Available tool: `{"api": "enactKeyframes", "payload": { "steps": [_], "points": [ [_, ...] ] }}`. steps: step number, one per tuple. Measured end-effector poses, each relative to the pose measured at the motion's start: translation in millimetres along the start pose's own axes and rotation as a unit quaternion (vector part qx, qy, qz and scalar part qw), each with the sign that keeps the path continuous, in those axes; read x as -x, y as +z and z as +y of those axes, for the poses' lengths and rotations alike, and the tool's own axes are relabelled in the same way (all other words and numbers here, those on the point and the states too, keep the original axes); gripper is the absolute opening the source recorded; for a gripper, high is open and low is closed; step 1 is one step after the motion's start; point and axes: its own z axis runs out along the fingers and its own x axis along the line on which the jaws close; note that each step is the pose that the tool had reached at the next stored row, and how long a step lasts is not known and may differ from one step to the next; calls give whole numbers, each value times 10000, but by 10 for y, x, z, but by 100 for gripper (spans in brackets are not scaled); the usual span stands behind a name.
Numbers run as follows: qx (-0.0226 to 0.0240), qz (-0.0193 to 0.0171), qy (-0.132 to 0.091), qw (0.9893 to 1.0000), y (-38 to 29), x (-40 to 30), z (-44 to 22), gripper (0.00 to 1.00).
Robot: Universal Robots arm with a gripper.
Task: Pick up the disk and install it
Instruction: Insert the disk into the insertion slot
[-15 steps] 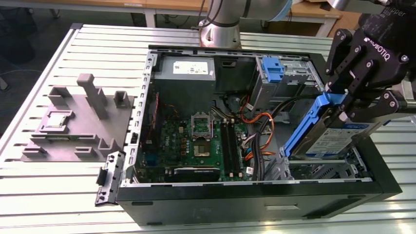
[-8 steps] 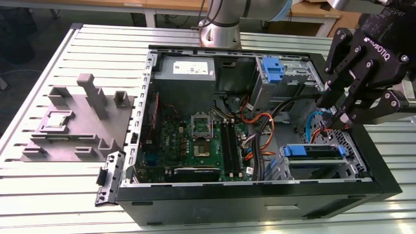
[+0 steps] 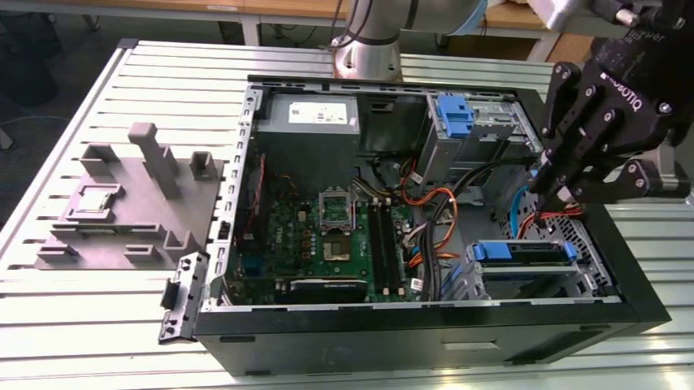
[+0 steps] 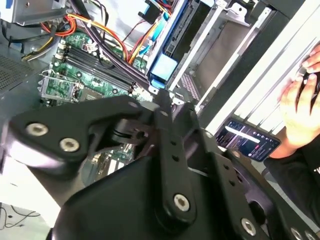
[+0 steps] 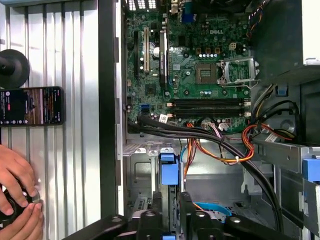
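Hovering by the open case's (image 3: 379,341) wall on the exterior view's right, the gripper (image 3: 553,199) shows 2 fingers (image 5: 155,215) narrowly parted, empty. The disk (image 3: 524,252) sits just below, blue rail up, cables (image 3: 440,219) crowding its far side.

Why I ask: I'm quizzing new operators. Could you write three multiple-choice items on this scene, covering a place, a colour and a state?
1. In the exterior view, the gripper is:
A. at the exterior view's left edge
B. at the exterior view's right, over the computer case, near the disk
C. at the bottom centre

2. The disk's side rails are:
A. red
B. blue
C. yellow

3. The case is:
A. lying with its side open
B. closed by a panel
C. standing upright

Answers:
1. B, it hangs by the case's right wall.
2. B, blue rails frame the disk.
3. A, the motherboard lies exposed.
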Motion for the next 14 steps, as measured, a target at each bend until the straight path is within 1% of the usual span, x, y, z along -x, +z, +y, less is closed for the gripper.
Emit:
{"api": "enactKeyframes", "payload": {
  "steps": [3, 4, 5, 6, 12, 14],
  "points": [
    [-11, 0, 0, 10000, 53, 1, 0, 18],
    [-16, 1, 0, 10000, 71, 1, -1, 18],
    [-20, 0, 1, 10000, 87, 2, -1, 12],
    [-24, 1, 1, 10000, 105, 2, -1, 10],
    [-59, 2, 1, 10000, 190, 3, -2, 10],
    [-62, 2, 1, 10000, 218, 4, -3, 10]
  ]
}}
